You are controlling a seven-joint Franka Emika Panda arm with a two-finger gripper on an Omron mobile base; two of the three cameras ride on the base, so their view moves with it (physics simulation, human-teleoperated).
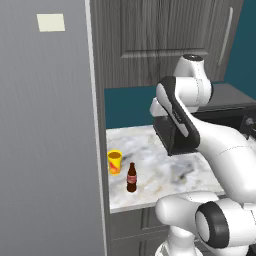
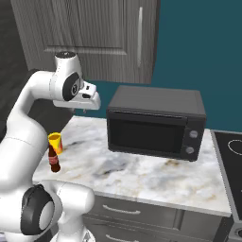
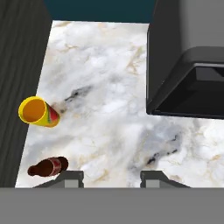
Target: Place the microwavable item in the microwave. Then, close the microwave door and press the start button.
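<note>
The microwavable item, a small yellow cup with a red-orange mark, stands upright near the left end of the marble counter. A brown cola bottle stands just in front of it. My gripper hangs well above the counter and looks down; its fingertips stand apart with nothing between them. The cup lies up and to the left of them in the hand view. The microwave and the microwave door are in view.
A dark microwave with round knobs fills the counter's back right. A tall grey panel bounds the counter on the left. Grey upper cabinets hang overhead. A cooktop lies at the far right.
</note>
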